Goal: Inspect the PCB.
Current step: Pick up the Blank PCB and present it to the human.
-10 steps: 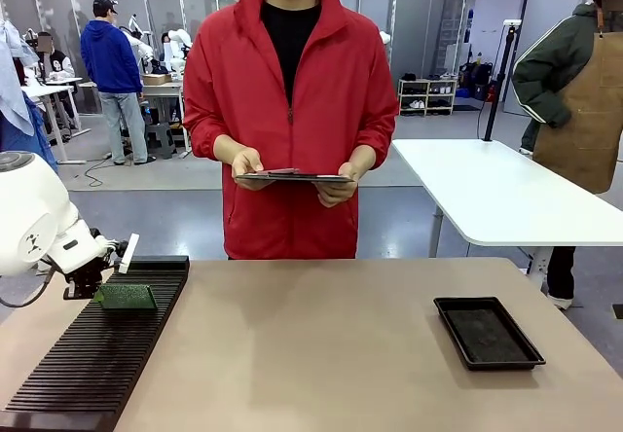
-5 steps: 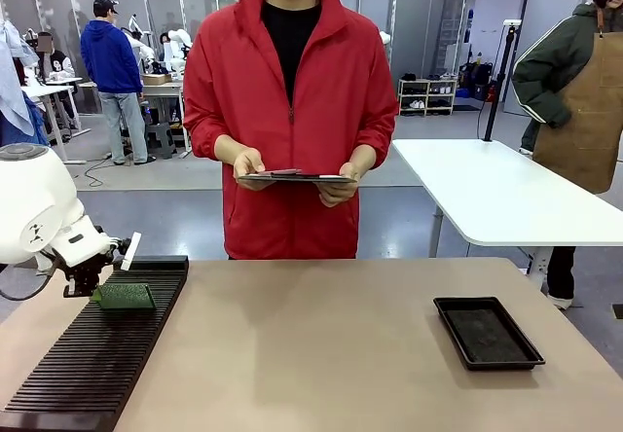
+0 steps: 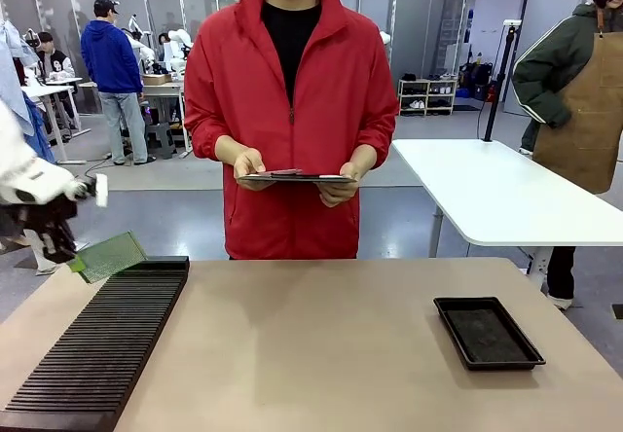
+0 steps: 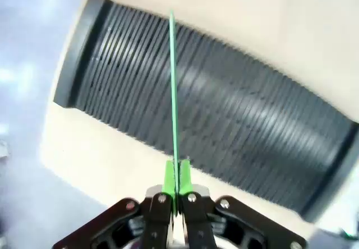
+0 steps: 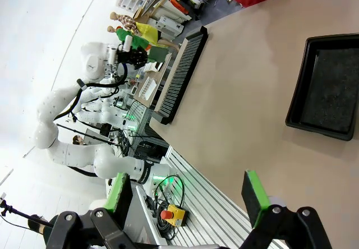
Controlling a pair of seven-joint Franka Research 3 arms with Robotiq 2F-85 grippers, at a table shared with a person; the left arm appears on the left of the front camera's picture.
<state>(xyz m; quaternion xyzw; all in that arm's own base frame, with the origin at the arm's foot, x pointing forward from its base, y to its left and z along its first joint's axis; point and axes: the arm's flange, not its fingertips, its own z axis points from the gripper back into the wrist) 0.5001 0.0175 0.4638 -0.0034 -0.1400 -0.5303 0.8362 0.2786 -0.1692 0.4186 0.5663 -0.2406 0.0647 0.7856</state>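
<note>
Lifted since a second earlier, the left gripper (image 4: 175,171) had risen from the far end of the slotted rack (image 3: 102,340) and pulled back toward the table's (image 3: 321,354) left edge, taking the PCB (image 3: 110,255) with it. The board had been low against the rack's slots and now hung above its far left corner, touching nothing below.

Its jaws were pressed together on the PCB, the green pads pinching one short edge. In the left wrist view the board ran straight out from the fingers as a thin green line, seen edge-on over the rack. From the front it sat tilted, its pale face turned partly upward.

Farther out, a person stood at the far side holding a clipboard (image 3: 292,176) level in both hands. A black tray (image 3: 487,333) lay on the table's right side, well apart from the rack. The right gripper (image 5: 186,196) hung with its fingers spread wide and nothing between them.

The board looked light and stiff, with no sag along its free length, so a pinch at the bare margin seemed enough. Held at one end only, it would probably swing or slip if turned sharply. The face carried only a bare grid of pads, so the edges were the safer places to take hold.
</note>
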